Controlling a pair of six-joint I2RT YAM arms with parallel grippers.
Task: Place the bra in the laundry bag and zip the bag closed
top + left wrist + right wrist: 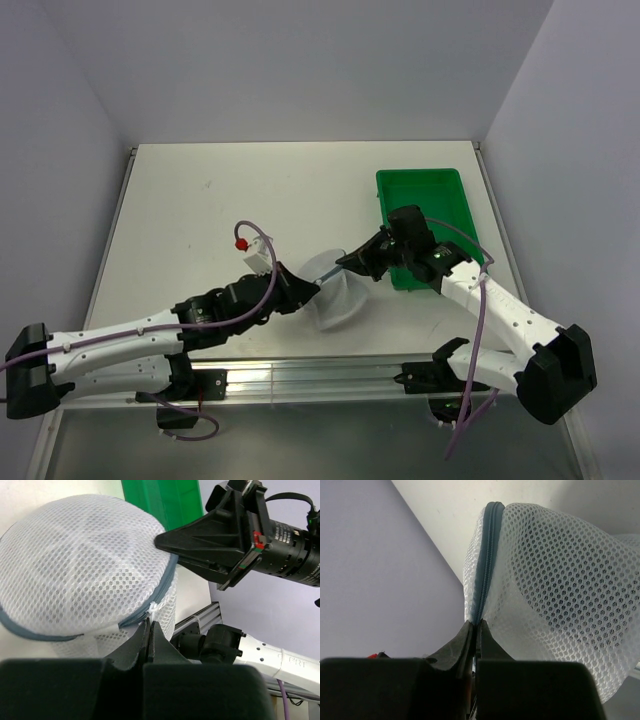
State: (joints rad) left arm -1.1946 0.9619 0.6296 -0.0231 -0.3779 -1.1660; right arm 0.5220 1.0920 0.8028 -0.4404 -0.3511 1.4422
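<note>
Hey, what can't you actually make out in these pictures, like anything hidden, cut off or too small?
Bra: seen in no view; the white mesh of the laundry bag hides whatever is inside.
Pull tab: hidden in both wrist views, where the left gripper and right gripper pinch the zipper.
Green tray: in the top view the right arm covers its near end.

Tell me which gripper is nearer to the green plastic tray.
Right. The right gripper sits just left of the green plastic tray, jaws shut on the pale mesh laundry bag. The left gripper grips the bag's zipper, farther left.
</note>
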